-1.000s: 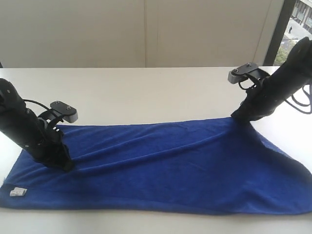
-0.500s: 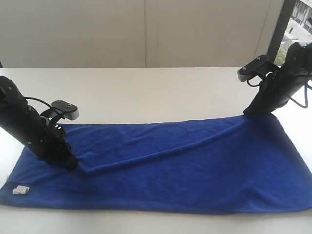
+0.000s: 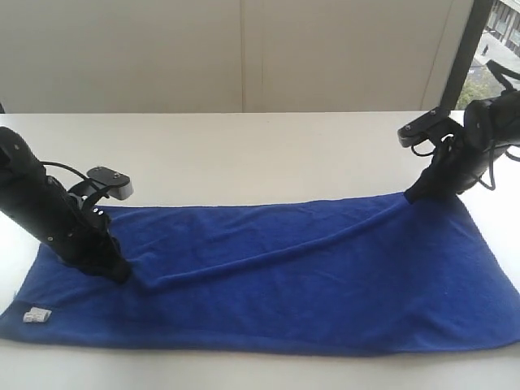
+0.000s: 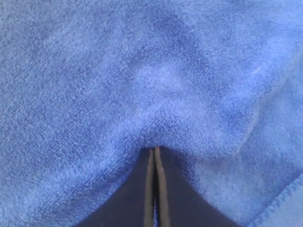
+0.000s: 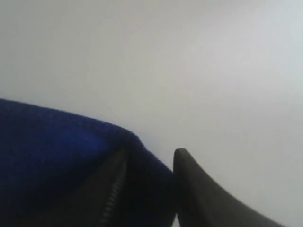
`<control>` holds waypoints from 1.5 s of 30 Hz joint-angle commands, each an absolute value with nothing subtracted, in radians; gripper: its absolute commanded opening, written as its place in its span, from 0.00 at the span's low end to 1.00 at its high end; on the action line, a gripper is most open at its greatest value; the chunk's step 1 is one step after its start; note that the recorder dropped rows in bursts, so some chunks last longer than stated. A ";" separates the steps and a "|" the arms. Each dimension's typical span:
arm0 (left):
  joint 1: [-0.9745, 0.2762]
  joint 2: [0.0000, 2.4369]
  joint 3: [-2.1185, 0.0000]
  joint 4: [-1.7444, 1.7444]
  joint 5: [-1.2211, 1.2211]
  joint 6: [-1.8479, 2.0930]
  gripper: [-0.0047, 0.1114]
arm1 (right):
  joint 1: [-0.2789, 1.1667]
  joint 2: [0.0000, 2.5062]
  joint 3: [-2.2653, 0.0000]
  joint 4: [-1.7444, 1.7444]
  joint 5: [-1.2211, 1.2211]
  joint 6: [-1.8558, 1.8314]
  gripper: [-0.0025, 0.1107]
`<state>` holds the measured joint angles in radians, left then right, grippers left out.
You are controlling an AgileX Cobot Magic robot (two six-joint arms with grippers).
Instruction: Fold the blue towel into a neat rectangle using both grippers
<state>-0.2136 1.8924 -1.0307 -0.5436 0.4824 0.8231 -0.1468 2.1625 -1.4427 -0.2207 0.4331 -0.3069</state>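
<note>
Deep royal-blue rectangular microfibre towel [image 3: 309, 276] is lying spread across the 6 o'clock half of the white worktop [image 3: 244, 154], with its small white tag [image 3: 34, 315] at the 8 o'clock corner. Left end effector [image 3: 116, 272] is pinching a towel fold at 9 o'clock, jaws pressed together. Right end effector [image 3: 416, 195] is sitting at the 2 o'clock corner, jaws standing narrowly apart around the towel's edge.

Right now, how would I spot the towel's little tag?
A blue towel lies spread on the white table. Follow its near edge to the corner nearest the left gripper: the tag is the only white patch on it.
</note>
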 commanded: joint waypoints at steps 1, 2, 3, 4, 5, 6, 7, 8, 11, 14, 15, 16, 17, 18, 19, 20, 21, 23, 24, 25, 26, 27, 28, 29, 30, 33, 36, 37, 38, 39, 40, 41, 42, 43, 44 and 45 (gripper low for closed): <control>-0.221 1.956 -1.000 -0.552 0.482 0.858 0.04 | -0.151 2.160 -1.446 -0.381 0.420 -0.182 0.33; -0.221 1.956 -1.000 -0.552 0.482 0.861 0.04 | -0.151 2.160 -1.446 -0.402 0.419 -0.160 0.33; -0.221 1.956 -1.000 -0.552 0.484 0.864 0.04 | -0.151 2.160 -1.446 -0.428 0.417 -0.131 0.33; -0.221 1.956 -1.000 -0.552 0.485 0.864 0.04 | -0.151 2.158 -1.446 -0.453 0.412 -0.103 0.33; -0.221 1.956 -1.000 -0.552 0.485 0.864 0.04 | -0.151 2.156 -1.446 -0.474 0.405 -0.074 0.33; -0.221 1.956 -1.000 -0.552 0.485 0.864 0.04 | -0.151 2.151 -1.446 -0.487 0.400 -0.052 0.33; -0.221 1.956 -1.000 -0.552 0.488 0.864 0.04 | -0.151 2.145 -1.446 -0.493 0.391 -0.023 0.34; -0.221 1.956 -1.000 -0.552 0.488 0.864 0.04 | -0.151 2.137 -1.446 -0.493 0.382 0.000 0.36; -0.221 1.956 -1.000 -0.552 0.488 0.868 0.04 | -0.151 2.113 -1.446 -0.493 0.349 0.009 0.42; -0.221 1.956 -1.000 -0.552 0.493 0.867 0.04 | -0.151 2.074 -1.446 -0.491 0.349 0.011 0.44; -0.221 1.956 -1.000 -0.552 0.498 0.867 0.04 | -0.149 2.062 -1.446 -0.482 0.357 0.011 0.44; -0.221 1.956 -1.000 -0.552 0.500 0.867 0.04 | -0.149 2.048 -1.446 -0.470 0.362 0.011 0.44; -0.221 1.956 -1.000 -0.552 0.502 0.867 0.04 | -0.149 2.024 -1.446 -0.454 0.384 0.018 0.44; -0.221 1.956 -1.000 -0.552 0.502 0.867 0.04 | -0.149 2.006 -1.446 -0.436 0.404 0.040 0.44; -0.221 1.951 -1.000 -0.552 0.507 0.867 0.04 | -0.149 1.983 -1.446 -0.418 0.440 0.062 0.43; -0.221 1.941 -1.002 -0.549 0.514 0.867 0.04 | -0.149 1.959 -1.446 -0.386 0.476 0.066 0.41; -0.221 1.922 -1.002 -0.546 0.520 0.867 0.04 | -0.149 1.939 -1.446 -0.360 0.505 0.058 0.37; -0.221 1.865 -1.002 -0.546 0.525 0.867 0.04 | -0.149 1.888 -1.444 -0.283 0.581 -0.030 0.28; -0.221 1.834 -1.002 -0.546 0.525 0.867 0.04 | -0.149 1.863 -1.444 -0.247 0.611 -0.075 0.24; -0.221 1.778 -1.002 -0.546 0.521 0.867 0.04 | -0.149 1.838 -1.444 -0.197 0.647 -0.122 0.19; -0.221 1.750 -1.002 -0.546 0.518 0.865 0.04 | -0.149 1.812 -1.444 -0.134 0.683 -0.174 0.14; -0.221 1.691 -1.002 -0.538 0.515 0.863 0.04 | -0.149 1.792 -1.442 -0.060 0.711 -0.220 0.12; -0.221 1.648 -1.002 -0.533 0.516 0.863 0.04 | -0.149 1.767 -1.440 0.017 0.745 -0.286 0.07; -0.221 1.607 -1.002 -0.522 0.516 0.857 0.04 | -0.149 1.743 -1.430 0.102 0.774 -0.343 0.04; -0.221 1.576 -1.000 -0.496 0.528 0.829 0.04 | -0.148 1.723 -1.417 0.179 0.790 -0.393 0.02; -0.221 1.523 -0.996 -0.361 0.615 0.728 0.04 | -0.135 1.657 -1.330 0.423 0.818 -0.583 0.02; -0.221 1.512 -0.947 -0.223 0.667 0.620 0.04 | -0.091 1.607 -1.206 0.434 0.814 -0.601 0.02; -0.221 1.512 -0.917 -0.176 0.647 0.581 0.04 | -0.080 1.597 -1.169 0.427 0.811 -0.601 0.02; -0.221 1.512 -0.889 -0.141 0.620 0.557 0.04 | -0.069 1.588 -1.124 0.418 0.805 -0.601 0.02; -0.221 1.512 -0.852 -0.104 0.572 0.519 0.04 | -0.064 1.581 -1.078 0.409 0.790 -0.601 0.02; -0.221 1.512 -0.812 -0.080 0.513 0.483 0.04 | -0.059 1.576 -1.043 0.406 0.771 -0.601 0.02; -0.221 1.512 -0.793 -0.074 0.463 0.460 0.04 | -0.056 1.574 -1.001 0.402 0.751 -0.601 0.02; -0.221 1.512 -0.761 -0.074 0.404 0.440 0.04 | -0.056 1.572 -0.961 0.394 0.727 -0.601 0.02; -0.221 1.512 -0.740 -0.074 0.348 0.422 0.04 | -0.056 1.572 -0.934 0.388 0.708 -0.597 0.02; -0.221 1.512 -0.720 -0.074 0.300 0.415 0.04 | -0.056 1.574 -0.904 0.385 0.682 -0.592 0.02; -0.221 1.512 -0.708 -0.074 0.265 0.415 0.04 | -0.056 1.574 -0.881 0.385 0.655 -0.578 0.02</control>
<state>-0.2164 1.5193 -0.7549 -0.0815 0.3698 0.4568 -0.0587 1.5844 -0.9481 0.3963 0.7349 -0.5883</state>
